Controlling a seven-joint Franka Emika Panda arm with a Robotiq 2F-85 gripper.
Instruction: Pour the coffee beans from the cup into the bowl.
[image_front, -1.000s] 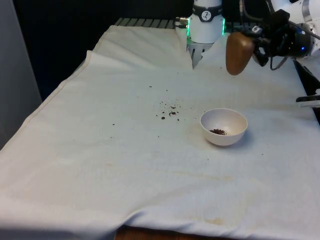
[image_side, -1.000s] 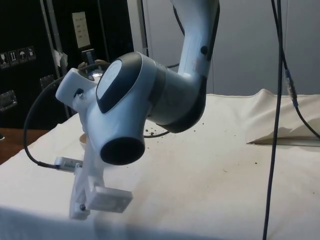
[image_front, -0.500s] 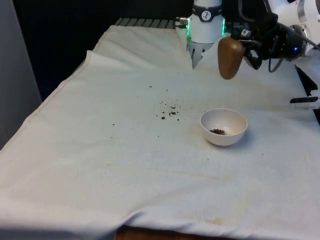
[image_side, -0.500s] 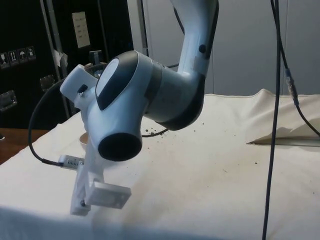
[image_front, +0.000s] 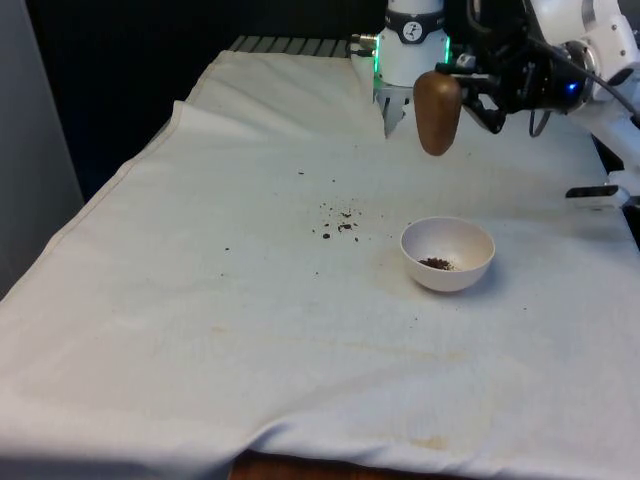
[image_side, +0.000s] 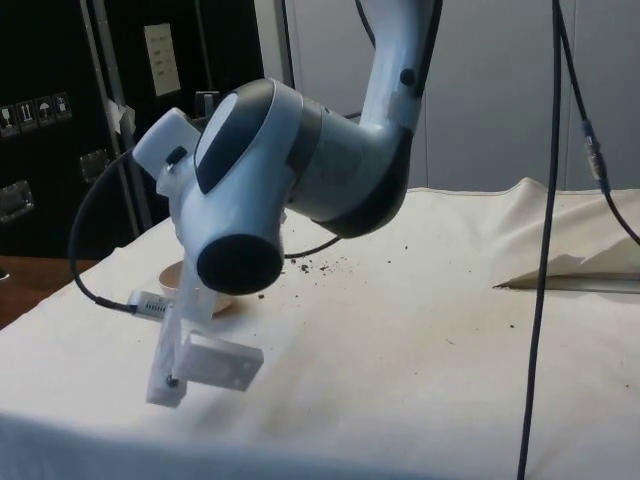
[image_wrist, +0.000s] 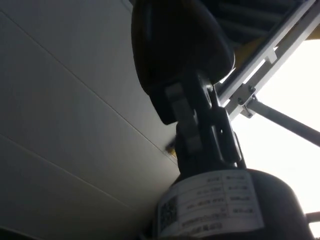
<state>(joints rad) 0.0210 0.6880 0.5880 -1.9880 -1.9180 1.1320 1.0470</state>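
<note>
Brown rounded cup (image_front: 437, 111), pinched upright by your black gripper (image_front: 468, 86), hangs beyond the white round bowl (image_front: 448, 253), so leftover beans tipped out now would spill onto cloth.

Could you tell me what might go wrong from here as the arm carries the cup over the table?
The brown cup, held in the gripper, hangs rounded end down beyond the white bowl rather than over it, so any remaining beans tipped out now would likely land on the cloth. Spilled beans already lie beside the bowl, suggesting an earlier miss. The bowl is light-looking; a low pass could knock it.
</note>
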